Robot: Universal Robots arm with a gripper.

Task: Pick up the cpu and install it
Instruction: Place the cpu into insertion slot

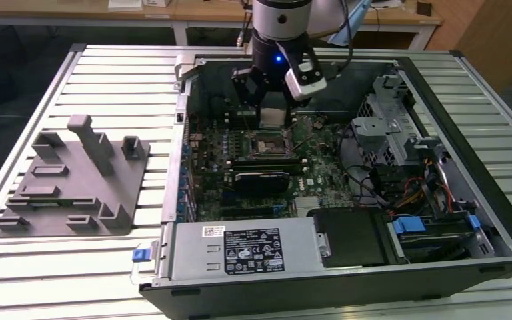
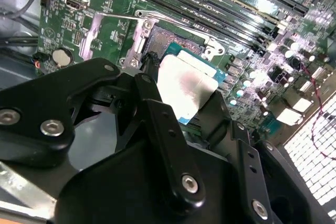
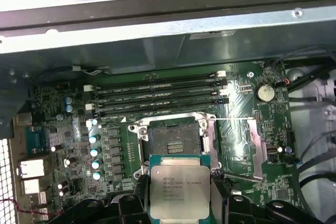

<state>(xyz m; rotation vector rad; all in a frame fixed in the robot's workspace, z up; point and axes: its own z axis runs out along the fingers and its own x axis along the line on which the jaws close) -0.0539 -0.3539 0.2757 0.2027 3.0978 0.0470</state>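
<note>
My gripper [image 1: 274, 112] hangs inside the open computer case, shut on the cpu [image 1: 274, 118], a small silvery square chip with a teal rim. The first wrist view has the cpu [image 3: 180, 186] held flat between the black fingers [image 3: 139, 195], just short of the open socket [image 3: 171, 140] on the green motherboard. Its metal top [image 2: 186, 87] also shows in the second wrist view, clamped between the fingers [image 2: 157, 119] and hovering beside the socket frame [image 2: 157, 38]. In the exterior view the socket [image 1: 269, 143] lies just in front of the gripper and below it.
The case [image 1: 345, 280] lies open on a slatted metal table [image 1: 78, 267]. A grey fixture [image 1: 69, 180] stands at the exterior view's left. Inside are a black module [image 1: 261, 181], a power supply [image 1: 243, 248], a drive cage with cables [image 1: 399, 153], and memory slots [image 3: 157, 95].
</note>
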